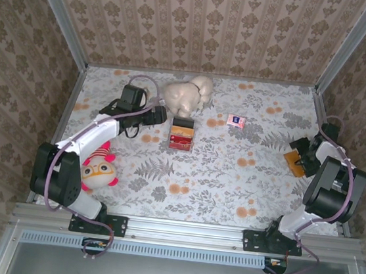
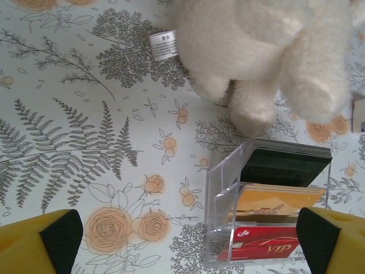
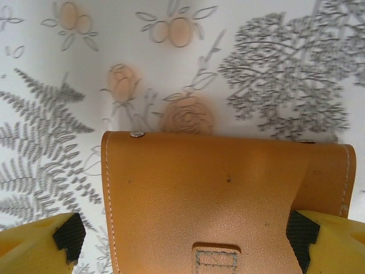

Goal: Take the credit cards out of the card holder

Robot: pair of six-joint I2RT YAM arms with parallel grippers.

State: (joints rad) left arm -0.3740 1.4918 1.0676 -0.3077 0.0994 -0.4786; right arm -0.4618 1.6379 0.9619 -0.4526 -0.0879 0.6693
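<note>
The card holder (image 3: pixel 228 194) is a tan-orange wallet, lying closed and flat on the floral table near the right edge (image 1: pixel 294 163). The credit cards are hidden. My right gripper (image 3: pixel 185 233) hangs just above the card holder, open, the right finger over its right part; the left finger stands clear of its stitched edge. My left gripper (image 2: pixel 189 235) is open above the table at the back centre (image 1: pixel 161 115), with the left wall of a clear plastic stand (image 2: pixel 222 188) between its fingers.
The clear stand (image 1: pixel 181 137) holds a black stack, gold cards and a red VIP card. A cream plush toy (image 1: pixel 186 94) sits right behind it. A small pink packet (image 1: pixel 236 121) lies further right. A pink-and-red doll (image 1: pixel 100 167) lies by the left arm.
</note>
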